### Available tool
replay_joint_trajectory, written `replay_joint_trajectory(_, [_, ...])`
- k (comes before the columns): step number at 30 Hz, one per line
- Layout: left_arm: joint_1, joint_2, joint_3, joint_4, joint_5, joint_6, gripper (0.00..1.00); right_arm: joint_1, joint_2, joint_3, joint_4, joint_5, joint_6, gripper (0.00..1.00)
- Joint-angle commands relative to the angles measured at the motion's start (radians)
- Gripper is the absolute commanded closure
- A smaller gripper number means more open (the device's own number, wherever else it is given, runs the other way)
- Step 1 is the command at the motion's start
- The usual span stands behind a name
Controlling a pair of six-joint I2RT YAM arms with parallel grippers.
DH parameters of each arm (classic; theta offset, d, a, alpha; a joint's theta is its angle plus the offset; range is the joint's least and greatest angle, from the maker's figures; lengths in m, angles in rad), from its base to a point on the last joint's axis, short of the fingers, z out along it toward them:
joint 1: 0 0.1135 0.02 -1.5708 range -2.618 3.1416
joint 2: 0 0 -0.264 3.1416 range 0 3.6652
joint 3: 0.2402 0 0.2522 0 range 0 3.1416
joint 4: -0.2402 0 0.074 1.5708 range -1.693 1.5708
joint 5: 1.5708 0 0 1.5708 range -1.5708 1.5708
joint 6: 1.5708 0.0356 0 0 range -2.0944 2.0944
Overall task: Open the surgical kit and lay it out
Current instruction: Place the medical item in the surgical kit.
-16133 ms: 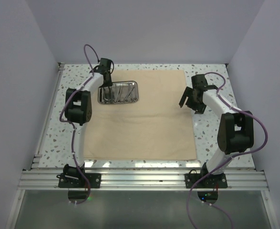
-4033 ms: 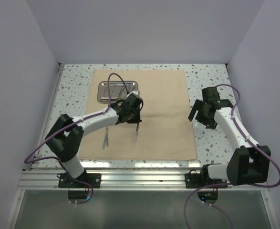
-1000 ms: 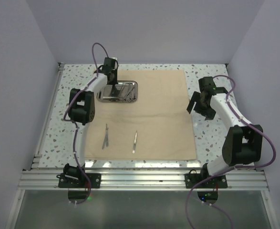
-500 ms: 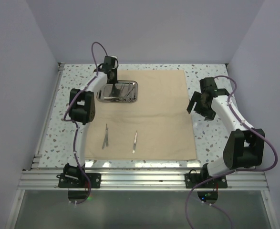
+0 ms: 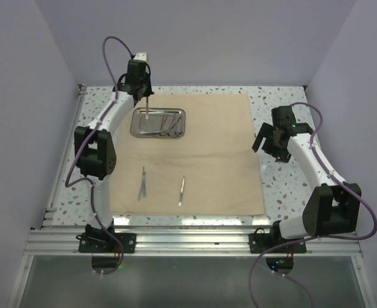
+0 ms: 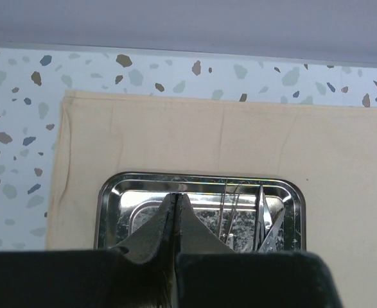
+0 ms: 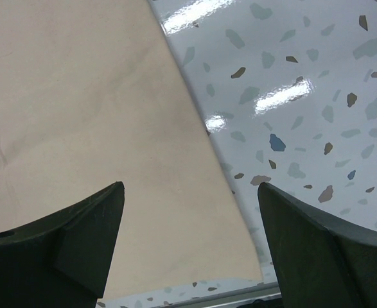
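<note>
The tan cloth (image 5: 207,154) lies spread flat on the table. At its back left sits the steel tray (image 5: 134,125) with several silver instruments (image 5: 169,125) in its right half, also seen in the left wrist view (image 6: 265,218). Two thin instruments rest on the cloth's front left, one (image 5: 141,183) left of the other (image 5: 182,190). My left gripper (image 5: 143,97) hangs above the tray's (image 6: 105,199) left part, shut on a thin silver instrument that dangles below it. My right gripper (image 5: 270,144) stands open and empty over the cloth's (image 7: 79,96) right edge.
The speckled table (image 5: 284,186) shows around the cloth. Lilac walls close in the left, back and right sides. An aluminium rail (image 5: 194,240) runs along the near edge, by the arm bases.
My left gripper has risen from inside the tray and drawn back, carrying a thin instrument up with it. The right gripper has shifted only slightly.
</note>
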Motion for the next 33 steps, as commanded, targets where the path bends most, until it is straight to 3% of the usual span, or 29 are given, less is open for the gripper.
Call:
replay_joint_trajectory(1, [0.001, -0.088, -0.068, 0.026, -0.019, -0.02, 1.0, -0.002, -0.039, -0.009, 0.021, -0.02, -0.002, 0.12])
replay_joint_trajectory(5, [-0.006, -0.246, -0.261, 0.008, -0.007, -0.035, 1.0, -0.002, -0.045, -0.026, 0.035, -0.029, 0.001, 0.12])
replay_joint_trajectory(9, [-0.026, -0.441, -0.578, -0.001, 0.025, -0.055, 1.0, -0.001, -0.049, -0.051, 0.052, -0.034, 0.004, 0.12])
replay_joint_trajectory(15, [-0.092, -0.67, -0.877, -0.046, 0.028, -0.087, 1.0, -0.001, -0.059, -0.095, 0.069, -0.048, 0.005, 0.12])
replay_joint_trajectory(21, [-0.14, -0.719, -1.03, -0.015, 0.048, -0.161, 1.0, -0.001, -0.06, -0.111, 0.067, -0.055, -0.002, 0.12])
replay_joint_trajectory(28, [-0.175, -0.655, -1.062, -0.005, 0.048, -0.211, 1.0, 0.013, -0.066, -0.106, 0.056, -0.045, -0.013, 0.12])
replay_joint_trajectory(30, [-0.177, -0.658, -1.053, -0.011, 0.042, -0.213, 0.85, 0.013, -0.072, -0.111, 0.059, -0.042, -0.016, 0.12])
replay_joint_trajectory(31, [-0.178, -0.658, -1.048, -0.014, 0.041, -0.211, 0.72, 0.013, -0.074, -0.112, 0.061, -0.042, -0.015, 0.12])
replay_joint_trajectory(33, [-0.177, -0.656, -1.025, -0.023, 0.036, -0.205, 0.61, 0.013, -0.077, -0.115, 0.064, -0.04, -0.015, 0.12])
